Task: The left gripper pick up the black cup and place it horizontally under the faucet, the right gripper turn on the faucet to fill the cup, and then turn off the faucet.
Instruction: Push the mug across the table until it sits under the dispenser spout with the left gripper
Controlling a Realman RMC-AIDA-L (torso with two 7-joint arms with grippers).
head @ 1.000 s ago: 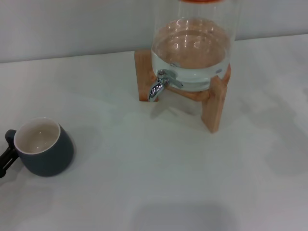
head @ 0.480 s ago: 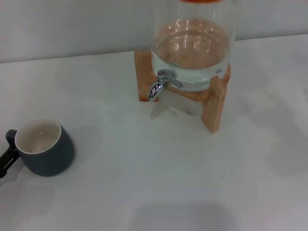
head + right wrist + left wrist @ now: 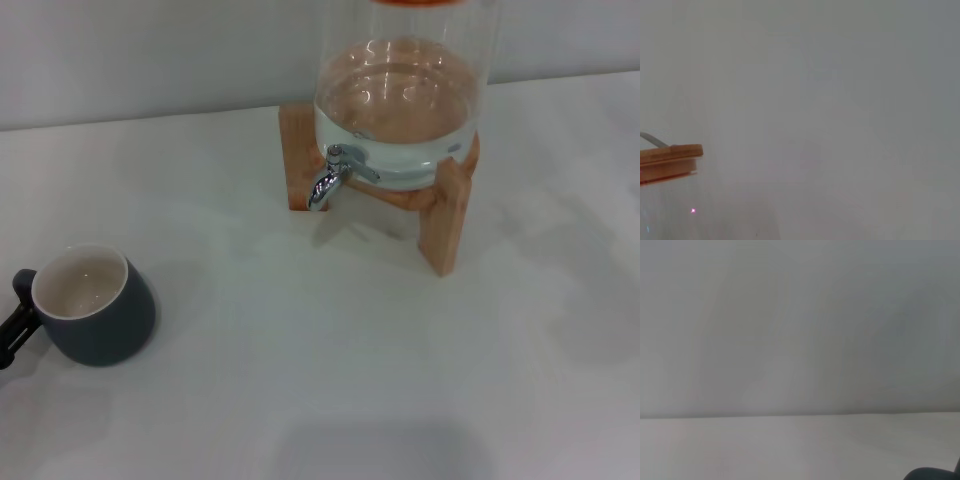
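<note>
1. black cup (image 3: 92,305) is sitting upright at the table's (image 3: 330,340) left edge, having crept slightly rightward over the last second.
2. left gripper (image 3: 12,325) is touching its handle; whether the jaws are clamped, i cannot tell.
3. faucet (image 3: 330,175) is waiting well apart, so carrying is yet to begin.

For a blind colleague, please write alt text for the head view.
A dark grey rounded mug with a cream inside stands upright on the white table, a black gripper at its handle. Farther back, a chrome faucet projects from a clear glass water dispenser on a wooden stand.
</note>
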